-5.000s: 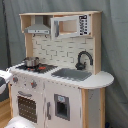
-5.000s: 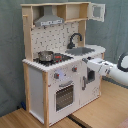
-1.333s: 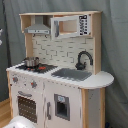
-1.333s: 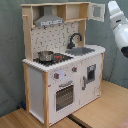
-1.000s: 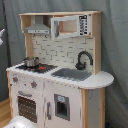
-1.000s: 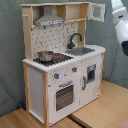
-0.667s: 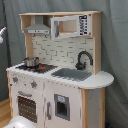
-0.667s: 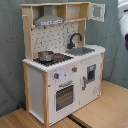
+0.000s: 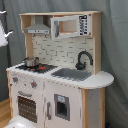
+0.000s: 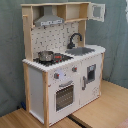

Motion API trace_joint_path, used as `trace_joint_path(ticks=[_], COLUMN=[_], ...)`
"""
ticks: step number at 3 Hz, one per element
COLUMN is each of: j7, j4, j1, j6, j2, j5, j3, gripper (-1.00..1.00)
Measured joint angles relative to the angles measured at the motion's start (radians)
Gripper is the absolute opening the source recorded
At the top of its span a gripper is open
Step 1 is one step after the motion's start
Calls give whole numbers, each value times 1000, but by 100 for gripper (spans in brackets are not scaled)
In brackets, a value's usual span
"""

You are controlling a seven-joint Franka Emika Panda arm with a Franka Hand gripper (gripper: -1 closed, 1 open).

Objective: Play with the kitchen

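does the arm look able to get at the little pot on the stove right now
Probably yes: the pot sits uncovered on the stove with open space below the hood. The arm barely shows at the first exterior view's left edge.

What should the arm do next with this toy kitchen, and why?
Probably swing in toward the pot on the stove. In the first exterior view, the arm shows only at the left edge, clear of the kitchen and touching nothing, and the pot is the nearest loose item.

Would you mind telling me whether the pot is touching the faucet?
Apart. In both exterior views the pot sits on the stove, with bare counter between it and the faucet by the sink.
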Motion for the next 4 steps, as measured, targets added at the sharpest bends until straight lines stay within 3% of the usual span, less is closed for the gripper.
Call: trace_joint_path(ticks=[1,3,4], j7=[14,35,83], j4=[-64,-214,-285], j1=[44,161,174], j6=[-34,-35,-1], j2=[-17,-36,-36], j5=[21,19,19], j3=[-63,-124,-154], gripper=[100,100,100])
